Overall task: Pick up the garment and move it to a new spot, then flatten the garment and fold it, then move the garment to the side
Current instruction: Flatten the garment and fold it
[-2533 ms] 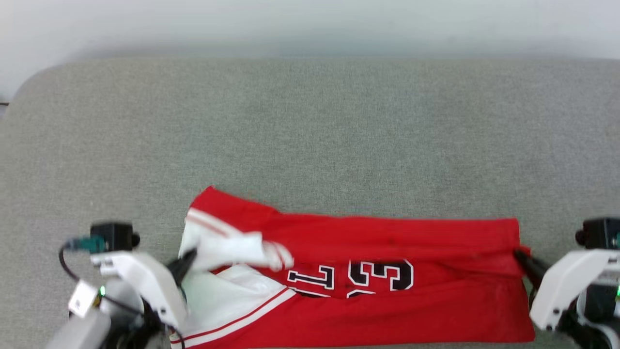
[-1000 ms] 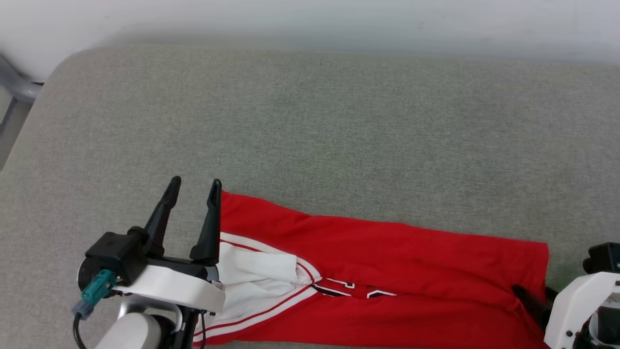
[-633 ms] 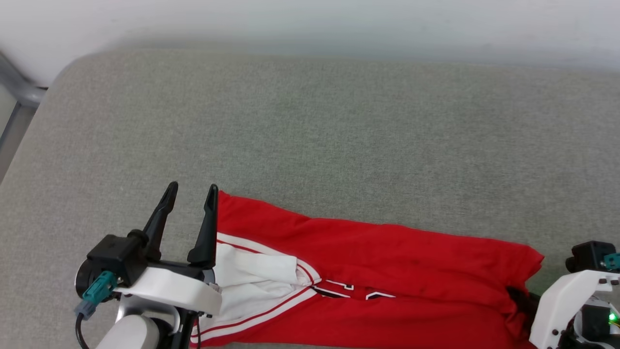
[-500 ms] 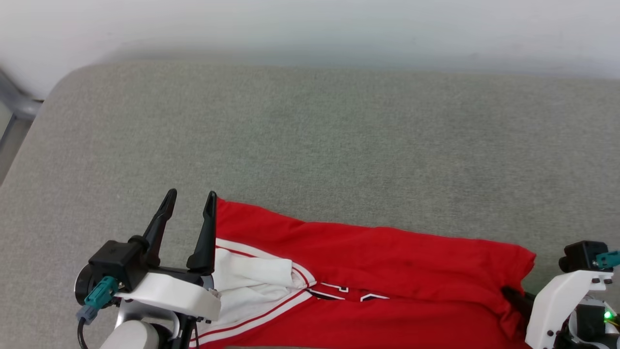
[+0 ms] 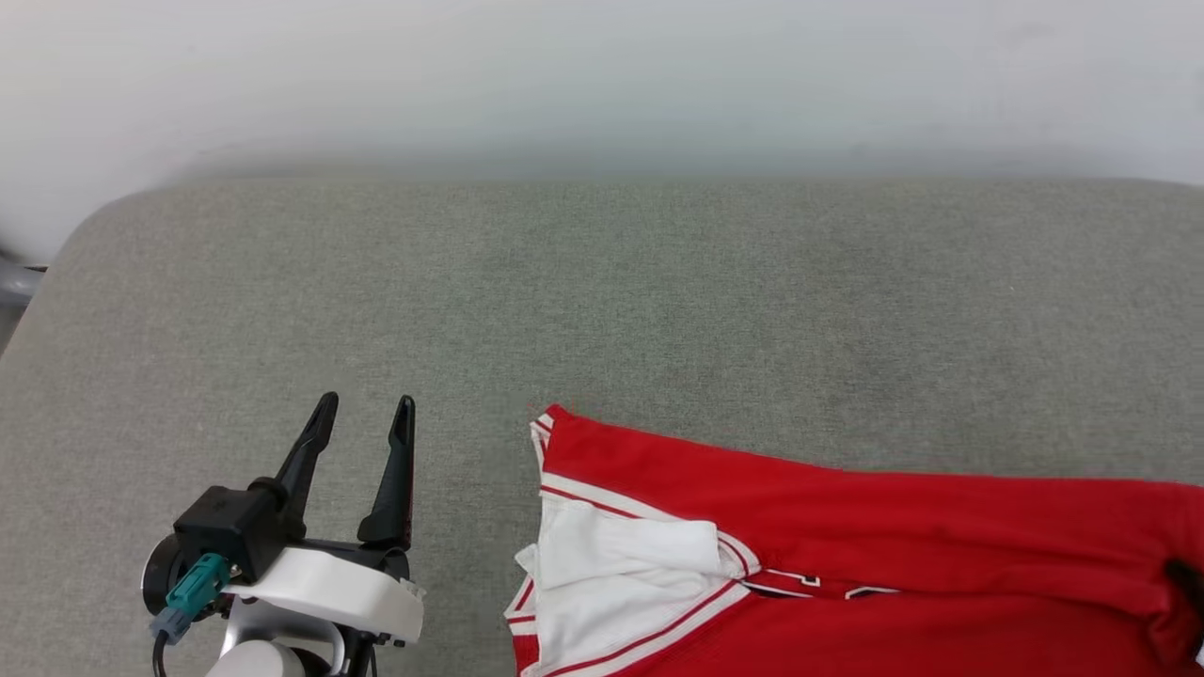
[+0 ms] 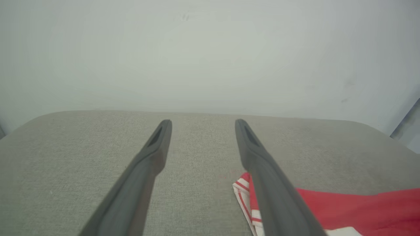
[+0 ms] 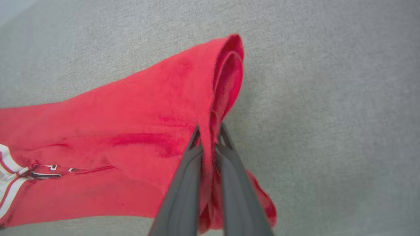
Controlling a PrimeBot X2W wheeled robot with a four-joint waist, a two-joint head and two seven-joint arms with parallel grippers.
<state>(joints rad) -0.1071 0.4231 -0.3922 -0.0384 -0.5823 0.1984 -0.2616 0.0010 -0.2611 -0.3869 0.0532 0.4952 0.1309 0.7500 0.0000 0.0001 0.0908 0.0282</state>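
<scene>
The garment (image 5: 847, 512) lies along the near edge of the surface (image 5: 602, 282), with the left gripper (image 5: 366, 404) spread wide and empty near its sleeve end. The right wrist view shows the right gripper (image 7: 210, 130) clamped on its red end.

This looks like a bare indoor test space, closer to a lab than a home. Under and ahead of the fingers of the left gripper (image 6: 202, 122) stretches a grey woven pad (image 6: 65, 147) with rounded corners. Beyond the fingertips it ends at a plain white wall (image 6: 210, 49).
</scene>
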